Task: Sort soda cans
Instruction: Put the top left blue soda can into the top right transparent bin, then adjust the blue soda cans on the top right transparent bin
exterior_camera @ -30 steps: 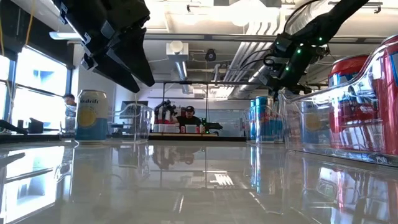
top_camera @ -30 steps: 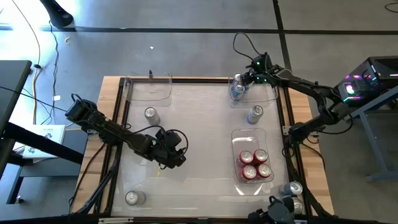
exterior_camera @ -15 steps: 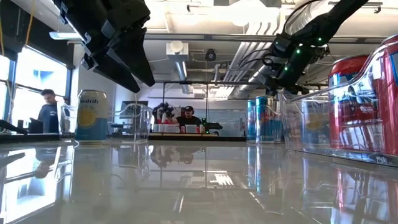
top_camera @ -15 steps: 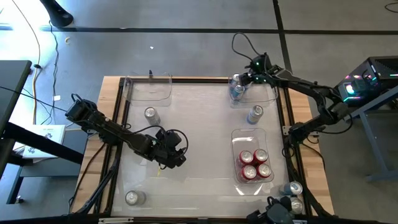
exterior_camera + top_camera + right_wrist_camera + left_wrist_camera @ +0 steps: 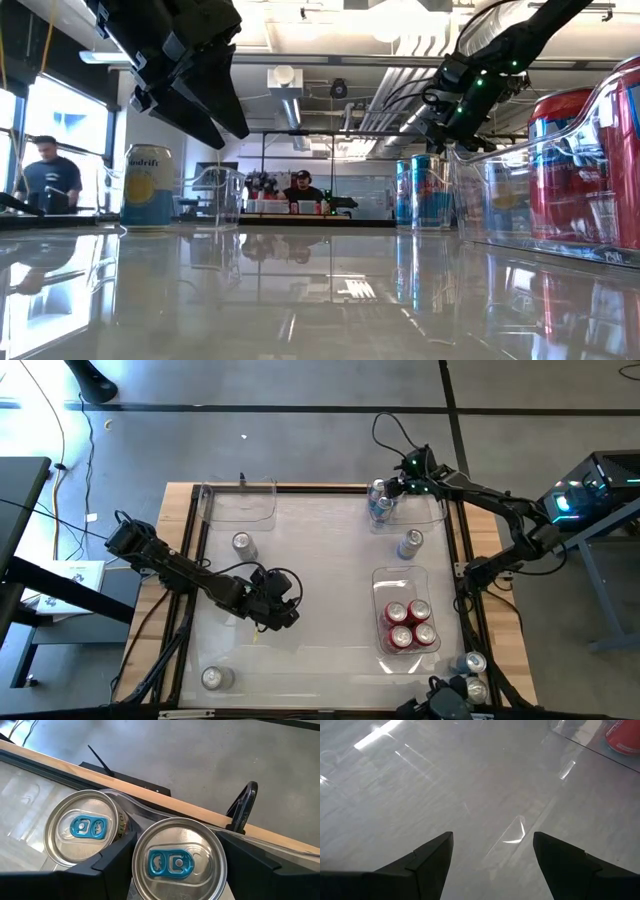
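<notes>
**Clearance: centre open, right side crowded**

Middle of the glossy grey table [image 5: 330, 560] is bare; the left gripper [image 5: 283, 603] hovers over it with fingers spread, nothing under them in the left wrist view.

Obstacles:
- clear plastic bin [image 5: 240, 502] at the far-left corner
- silver-topped pale can [image 5: 242, 543] just beside that bin
- silver-topped can [image 5: 213, 677] at the near-left corner
- clear bin [image 5: 404, 651] with four red cans [image 5: 408, 625] on the near right
- blue can [image 5: 410, 542] standing alone between the two right-side bins
- far-right clear bin [image 5: 436, 514], where the right gripper [image 5: 385, 497] straddles one of two blue-tabbed cans [image 5: 178, 862] that stand close together.
</notes>
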Controlling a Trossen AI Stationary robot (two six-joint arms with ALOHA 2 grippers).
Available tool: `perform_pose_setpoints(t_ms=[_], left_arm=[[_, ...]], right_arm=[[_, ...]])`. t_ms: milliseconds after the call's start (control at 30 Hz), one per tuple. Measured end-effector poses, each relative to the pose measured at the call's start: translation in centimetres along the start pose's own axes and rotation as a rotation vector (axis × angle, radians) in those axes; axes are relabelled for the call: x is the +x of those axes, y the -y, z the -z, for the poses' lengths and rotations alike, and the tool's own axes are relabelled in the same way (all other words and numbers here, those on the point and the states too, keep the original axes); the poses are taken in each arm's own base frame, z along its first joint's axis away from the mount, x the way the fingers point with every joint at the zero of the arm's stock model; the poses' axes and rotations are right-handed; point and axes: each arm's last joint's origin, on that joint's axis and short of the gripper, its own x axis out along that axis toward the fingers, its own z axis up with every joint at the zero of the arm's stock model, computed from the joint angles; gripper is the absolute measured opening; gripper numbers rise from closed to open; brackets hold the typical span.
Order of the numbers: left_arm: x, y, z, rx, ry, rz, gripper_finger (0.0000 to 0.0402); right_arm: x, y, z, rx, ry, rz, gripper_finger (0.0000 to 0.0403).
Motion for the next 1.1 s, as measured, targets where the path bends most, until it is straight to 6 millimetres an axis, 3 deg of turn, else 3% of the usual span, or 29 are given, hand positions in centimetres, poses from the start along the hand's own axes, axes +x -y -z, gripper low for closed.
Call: perform_pose_setpoints(t_ms=[433,1100], left_arm=[[0.0,0.0,-0.01,-0.002,0.0,0.0,0.0268],[-0.01,0.01,0.01,-0.001,0.0,0.0,0.0268]], right_arm=[[0.0,-0.14,0.0,-0.078,-0.006,-0.045,0.0256],[-0.02,-0.21,-0.4,-0.042,0.032,-0.061,0.0273]])
